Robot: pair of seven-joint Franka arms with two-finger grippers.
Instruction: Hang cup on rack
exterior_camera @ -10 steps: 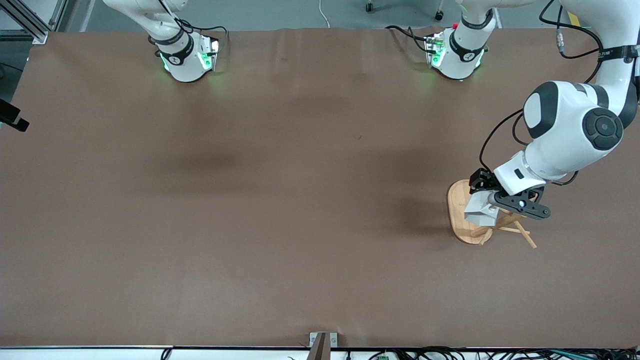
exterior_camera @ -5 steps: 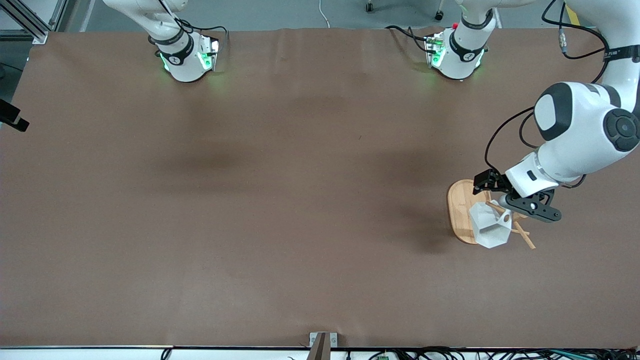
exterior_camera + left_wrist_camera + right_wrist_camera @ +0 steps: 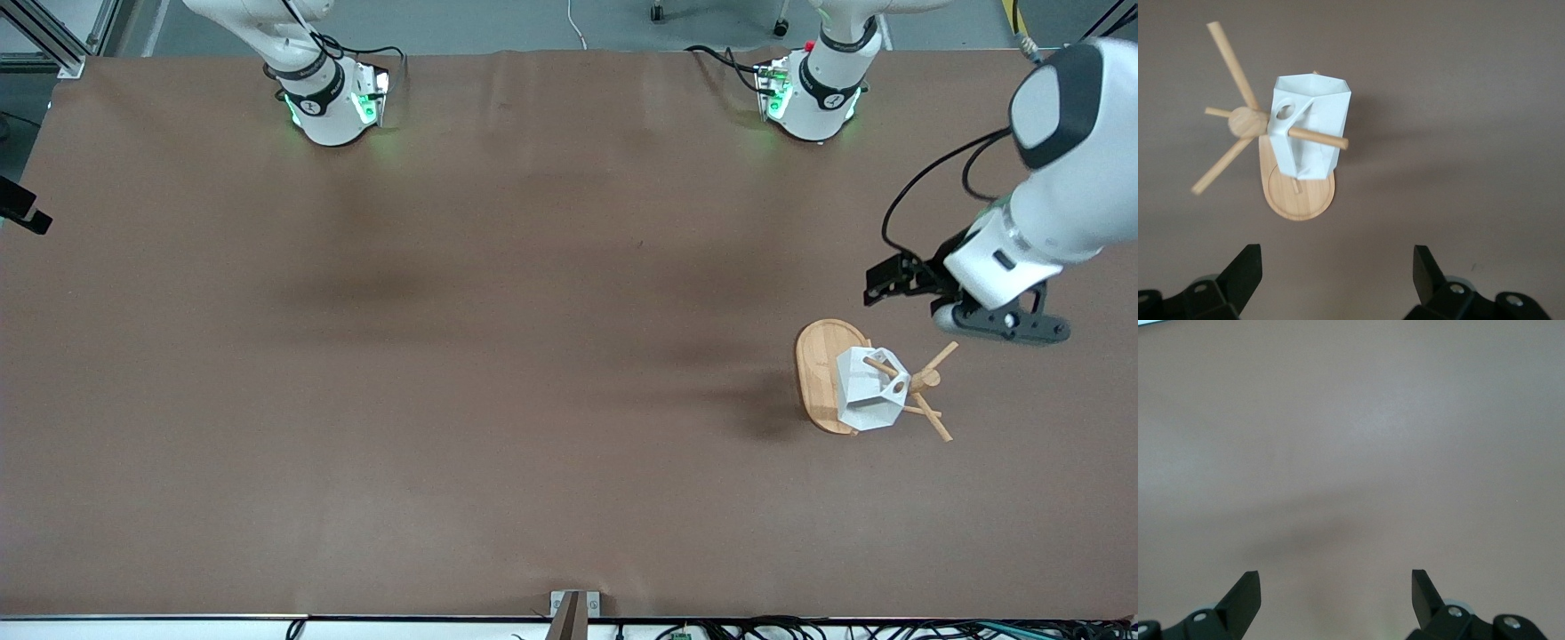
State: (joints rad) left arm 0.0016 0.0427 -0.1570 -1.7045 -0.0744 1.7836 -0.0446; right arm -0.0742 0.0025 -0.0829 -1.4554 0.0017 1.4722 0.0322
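Observation:
The white faceted cup (image 3: 861, 397) hangs on the bamboo rack (image 3: 813, 373), near the left arm's end of the table. One peg (image 3: 881, 365) runs through its handle. In the left wrist view the cup (image 3: 1317, 113) hangs tilted beside the post (image 3: 1248, 123), over the oval base (image 3: 1298, 201). My left gripper (image 3: 1000, 327) is open and empty, up in the air over bare table beside the rack and apart from the cup; its jaws (image 3: 1337, 273) stand wide. My right gripper (image 3: 1336, 593) is open and empty over bare table and waits.
The brown table mat (image 3: 498, 356) is bare apart from the rack. The two arm bases (image 3: 329, 98) (image 3: 813, 89) stand along the table's edge farthest from the front camera. A small metal bracket (image 3: 573, 604) sits at the nearest edge.
My left gripper let go of the cup, which now hangs on the peg. The gripper opened, rose and drew away from the rack toward the arms' bases.

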